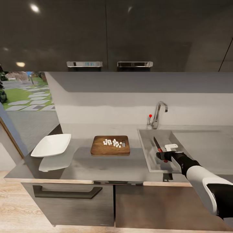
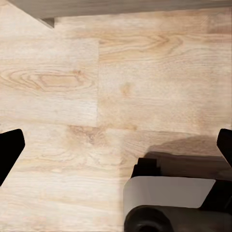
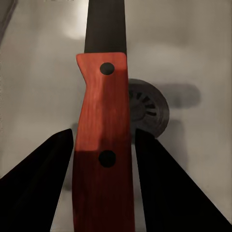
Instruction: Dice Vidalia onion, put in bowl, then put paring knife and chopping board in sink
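Paring knife (image 1: 159, 147) at right of centre in the head view, over the sink (image 1: 146, 152), red handle clamped between the fingers of the right gripper (image 1: 162, 156), blade pointing toward the tap (image 1: 159, 113). Round drain (image 3: 147, 108) just behind the handle. Diced Vidalia onion (image 1: 112, 142) on the chopping board (image 1: 110, 145), mid-frame. Bowl (image 1: 51, 145) at left on the countertop (image 1: 106, 165). Left gripper (image 2: 116, 150) spread wide above wooden floor (image 2: 121, 87).

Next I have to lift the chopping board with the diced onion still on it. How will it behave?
Probably stiff: the chopping board looks like a thick wooden slab. It lies flat on the glossy countertop, so it may slide before a claw gets under an edge. The diced onion sits loose on top, so any tilt would likely spill the cubes.
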Motion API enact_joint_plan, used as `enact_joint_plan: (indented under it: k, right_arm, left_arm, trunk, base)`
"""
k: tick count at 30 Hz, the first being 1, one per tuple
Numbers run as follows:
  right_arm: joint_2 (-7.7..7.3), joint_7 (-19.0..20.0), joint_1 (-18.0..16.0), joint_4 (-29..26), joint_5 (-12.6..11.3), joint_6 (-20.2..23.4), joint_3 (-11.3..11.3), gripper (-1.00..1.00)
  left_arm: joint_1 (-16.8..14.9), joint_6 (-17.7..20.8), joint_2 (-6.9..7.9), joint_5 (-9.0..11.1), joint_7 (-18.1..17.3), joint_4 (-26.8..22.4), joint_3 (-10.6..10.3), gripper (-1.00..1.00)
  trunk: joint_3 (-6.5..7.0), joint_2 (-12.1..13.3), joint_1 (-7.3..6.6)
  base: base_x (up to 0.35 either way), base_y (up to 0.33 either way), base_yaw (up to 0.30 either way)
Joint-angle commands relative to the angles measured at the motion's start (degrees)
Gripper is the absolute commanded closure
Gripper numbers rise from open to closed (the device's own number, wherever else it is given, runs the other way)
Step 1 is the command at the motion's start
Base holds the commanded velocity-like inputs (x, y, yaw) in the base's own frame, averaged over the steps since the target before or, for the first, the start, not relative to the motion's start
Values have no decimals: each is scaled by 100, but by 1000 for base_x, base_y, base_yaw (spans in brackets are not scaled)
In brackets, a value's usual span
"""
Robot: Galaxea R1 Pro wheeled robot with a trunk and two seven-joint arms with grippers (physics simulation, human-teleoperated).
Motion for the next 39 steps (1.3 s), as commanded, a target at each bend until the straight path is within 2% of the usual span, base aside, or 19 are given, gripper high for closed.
enact_joint_plan:
  k: [1, 9, 15, 22, 30, 39]
  right_arm:
    - [-2, 29, -2, -12, 6, 35, 25, 100]
    - [64, -42, -2, -3, -36, 40, 25, 100]
    - [108, -57, -2, 5, -35, 42, 25, 100]
    - [243, -119, -2, 167, -40, 14, 25, 100]
    - [269, -128, -2, 182, -46, 64, 25, 100]
    - [262, -139, -2, 182, -37, 74, 18, 100]
  left_arm:
    - [22, 27, 2, 58, 4, 29, -48, -100]
    - [274, 209, -1, 58, 8, 33, -47, -100]
    - [300, 237, -4, 58, 9, 30, -49, -100]
    - [310, 239, 2, 58, 9, 25, -46, -100]
    - [310, 239, 5, 58, 6, 24, -45, -100]
    - [311, 239, 5, 58, 1, 24, -45, -100]
  trunk:
    - [-7, -5, 0]
    - [-7, -5, 0]
    - [-7, -5, 0]
    - [-7, -5, 0]
    - [-10, -5, 0]
    - [-83, -5, 0]
  base:
    - [0, 0, 0]
    - [0, 0, 0]
    - [0, 0, 0]
    - [0, 0, 0]
    - [0, 0, 0]
    - [45, 0, 0]
